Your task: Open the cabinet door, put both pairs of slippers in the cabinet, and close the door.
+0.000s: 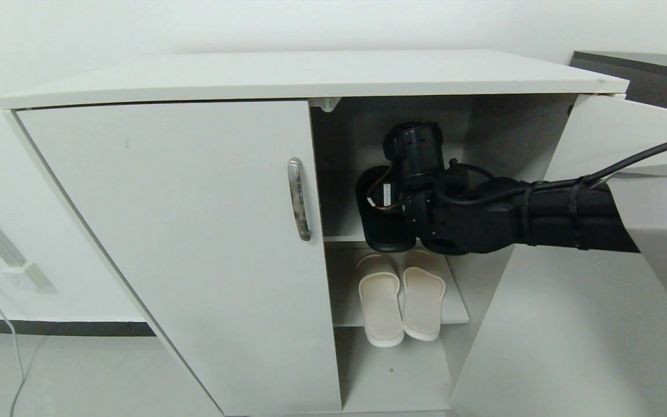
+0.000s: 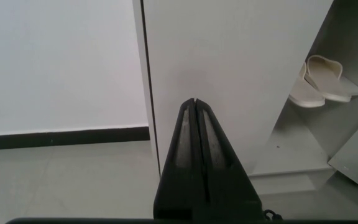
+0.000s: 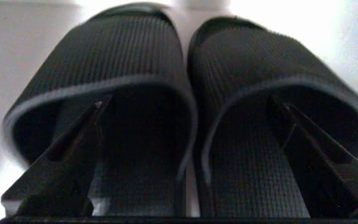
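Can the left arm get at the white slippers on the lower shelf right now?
Probably yes. The left gripper sits before the closed left door, and the white slippers lie past that door's edge in the open half. The right arm is on the shelf above, so clearance looks tight.

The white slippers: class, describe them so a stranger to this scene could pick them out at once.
Find the white cabinet with its right door open. Inside, on the middle shelf, lie the white slippers, side by side. Unlike the black slippers above, they are pale.
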